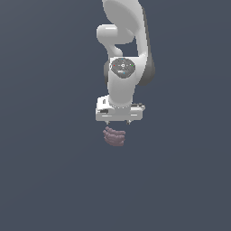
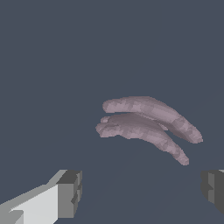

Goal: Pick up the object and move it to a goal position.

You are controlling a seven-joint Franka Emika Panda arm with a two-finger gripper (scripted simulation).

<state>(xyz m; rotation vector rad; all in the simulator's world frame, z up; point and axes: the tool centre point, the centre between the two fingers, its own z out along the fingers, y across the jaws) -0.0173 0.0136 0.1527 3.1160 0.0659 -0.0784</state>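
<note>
The gripper (image 1: 118, 122) hangs just above the ridged mauve object (image 1: 114, 136); its jaws stand released, wide apart, grasping nothing; no containers show.

Hand (image 1: 118, 122) just above mauve blob (image 1: 114, 136)

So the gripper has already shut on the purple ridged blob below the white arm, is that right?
Not quite. The gripper is open, not shut on the purple ridged blob: the wrist view shows its fingers spread wide, with the blob lying apart from them. The blob does sit below the white arm.
</note>
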